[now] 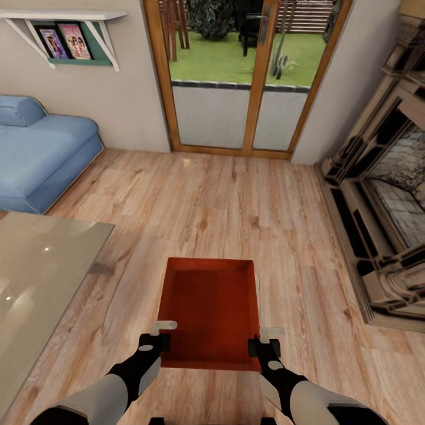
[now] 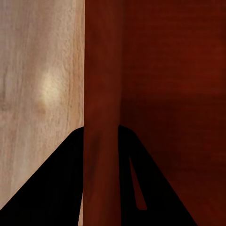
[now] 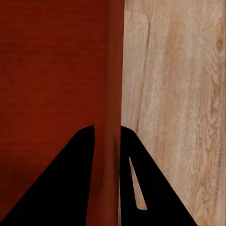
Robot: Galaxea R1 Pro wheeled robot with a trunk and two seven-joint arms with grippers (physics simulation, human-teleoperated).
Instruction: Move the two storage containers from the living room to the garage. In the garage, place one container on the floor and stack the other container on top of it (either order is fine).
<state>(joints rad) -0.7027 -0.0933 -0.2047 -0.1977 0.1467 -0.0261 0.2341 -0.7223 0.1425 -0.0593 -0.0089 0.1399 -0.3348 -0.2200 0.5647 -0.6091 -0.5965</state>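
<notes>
I am in the living room, on its light wood-plank floor (image 1: 236, 200). One red-orange storage container (image 1: 209, 313), open-topped and empty, sits lengthwise straight ahead of me between both arms. My left gripper (image 1: 158, 337) is shut on its left side wall near the near corner; in the left wrist view the wall (image 2: 101, 94) runs between the two dark fingers (image 2: 56, 188). My right gripper (image 1: 265, 342) is shut on the right side wall (image 3: 113, 70) in the same way. Whether the box rests on the planks or hangs just above them I cannot tell. The garage is out of view.
A glossy beige table (image 1: 41, 283) stands close on my left. A blue sofa (image 1: 41, 159) sits at the far left under a wall shelf (image 1: 65, 35). The fireplace surround (image 1: 383, 206) lines the right side. Wood-framed glass doors (image 1: 248, 77) face me.
</notes>
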